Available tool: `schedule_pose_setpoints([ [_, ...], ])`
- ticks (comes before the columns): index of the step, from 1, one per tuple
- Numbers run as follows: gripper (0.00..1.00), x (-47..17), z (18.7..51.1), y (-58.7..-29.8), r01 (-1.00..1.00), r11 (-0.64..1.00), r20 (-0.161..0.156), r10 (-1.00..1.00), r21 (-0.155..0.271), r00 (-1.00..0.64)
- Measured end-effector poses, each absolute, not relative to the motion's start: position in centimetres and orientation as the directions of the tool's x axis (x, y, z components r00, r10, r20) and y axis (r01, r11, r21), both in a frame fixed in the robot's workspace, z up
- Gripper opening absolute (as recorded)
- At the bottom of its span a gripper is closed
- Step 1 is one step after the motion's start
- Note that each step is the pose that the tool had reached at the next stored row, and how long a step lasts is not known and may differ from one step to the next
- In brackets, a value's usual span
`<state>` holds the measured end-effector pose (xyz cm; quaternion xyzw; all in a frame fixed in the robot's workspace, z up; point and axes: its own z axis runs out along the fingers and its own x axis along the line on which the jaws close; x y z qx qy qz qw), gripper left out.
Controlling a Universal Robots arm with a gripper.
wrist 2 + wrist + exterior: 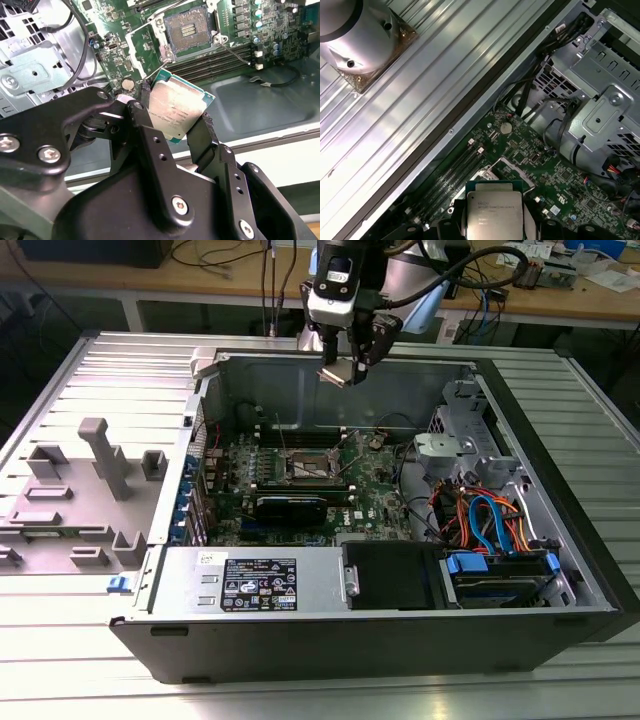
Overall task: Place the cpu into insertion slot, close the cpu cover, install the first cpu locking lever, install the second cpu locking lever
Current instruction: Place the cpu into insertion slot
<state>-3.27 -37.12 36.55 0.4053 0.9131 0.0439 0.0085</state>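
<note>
The cpu (176,114) is held clamped in the gripper (175,108), well apart from the insertion slot (189,31), which is seen uncovered below the gripper.

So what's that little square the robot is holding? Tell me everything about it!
The cpu is a small flat square chip with a dull silver-grey metal top, faint print and a thin green edge. The gripper pinches two opposite sides between black fingers, holding it in the air above the green motherboard, not in the insertion slot.
</note>
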Motion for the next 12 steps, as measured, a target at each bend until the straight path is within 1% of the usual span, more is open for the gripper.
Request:
schedule_pose_setpoints([
  [8, 0.54, -3.27, 36.43, -37.12, 0.764, 0.639, 0.02, 0.766, 0.087, -0.643],
  [12, 0.54, -3.27, 36.19, -37.12, 0.8, 0.594, 0.021, 0.801, 0.085, -0.598],
])
